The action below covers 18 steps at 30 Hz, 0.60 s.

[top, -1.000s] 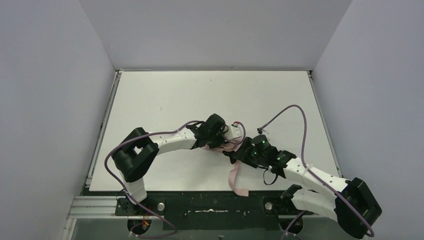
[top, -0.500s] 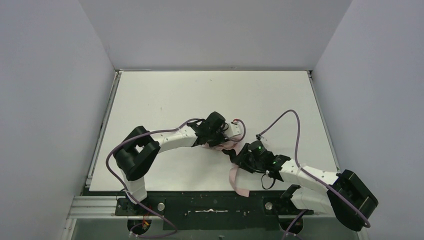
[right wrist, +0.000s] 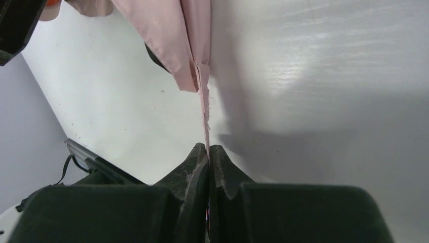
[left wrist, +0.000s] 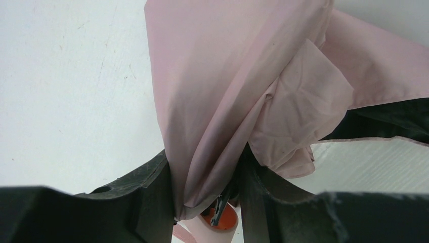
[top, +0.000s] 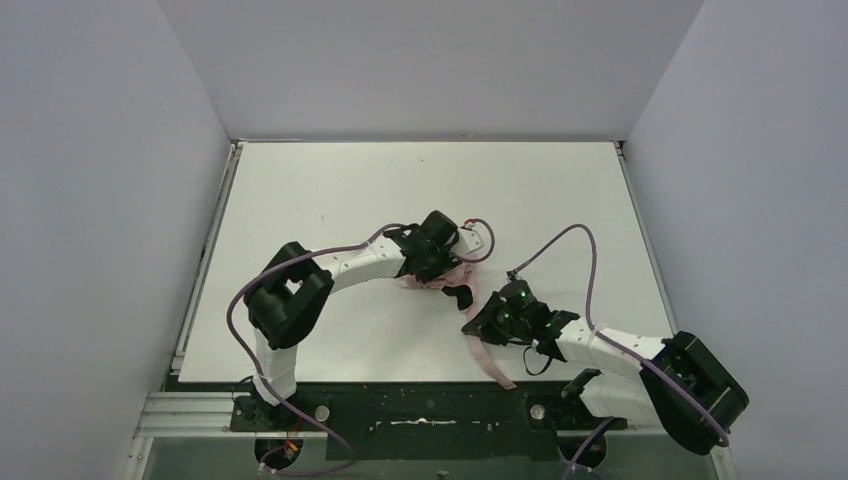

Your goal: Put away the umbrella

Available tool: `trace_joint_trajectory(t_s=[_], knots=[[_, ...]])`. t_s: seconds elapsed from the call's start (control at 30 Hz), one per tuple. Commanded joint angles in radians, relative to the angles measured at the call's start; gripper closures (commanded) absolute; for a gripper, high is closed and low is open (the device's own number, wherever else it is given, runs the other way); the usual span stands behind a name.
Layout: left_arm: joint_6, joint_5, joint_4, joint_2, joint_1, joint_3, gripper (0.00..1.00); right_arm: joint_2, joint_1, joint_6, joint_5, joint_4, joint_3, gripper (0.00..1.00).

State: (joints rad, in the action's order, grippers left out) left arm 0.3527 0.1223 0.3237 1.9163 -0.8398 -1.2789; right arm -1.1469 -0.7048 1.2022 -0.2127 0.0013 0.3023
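Umbrella: the umbrella (left wrist: 227, 91) is lying bunched near the middle of the table (top: 350, 190), with its pale pink fabric crumpling and folding over itself.
Strap: the pink strap (right wrist: 205, 109) is running from the fabric toward the near edge, with its loose end lying right of centre.
Left gripper: the left gripper (left wrist: 205, 174) is clenching a gathered fold of the umbrella's fabric between its black fingers (left wrist: 152, 177). An orange part (left wrist: 225, 218) is showing just below the pinch.
Right gripper: the right gripper (right wrist: 208, 152) is pinching the strap, its jaws pressing together on the thin edge. It is sitting nearer and to the right of the left gripper.
Arms: both are reaching inward, their wrists close together but apart.
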Motion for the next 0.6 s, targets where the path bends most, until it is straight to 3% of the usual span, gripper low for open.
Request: trace_joint_trajectory(t_s=[0.0,0.13,0.27,0.57], knots=[[-0.073,0.166,0.084,0.074,0.030,-0.052,1.00,-0.094,0.037,-0.074,-0.275,0.109,0.007,1.00],[-0.089,0.196,0.087,0.092,0.030,-0.066,1.00,-0.211,0.020,-0.087,-0.454,0.234,0.029,1.00],[-0.091,0.226,0.073,0.091,0.031,-0.055,1.00,-0.215,0.010,-0.058,-0.513,0.288,0.000,1.00],[-0.091,0.231,0.036,0.080,0.030,-0.031,1.00,-0.014,0.102,-0.199,-0.316,-0.157,-0.012,1.00]])
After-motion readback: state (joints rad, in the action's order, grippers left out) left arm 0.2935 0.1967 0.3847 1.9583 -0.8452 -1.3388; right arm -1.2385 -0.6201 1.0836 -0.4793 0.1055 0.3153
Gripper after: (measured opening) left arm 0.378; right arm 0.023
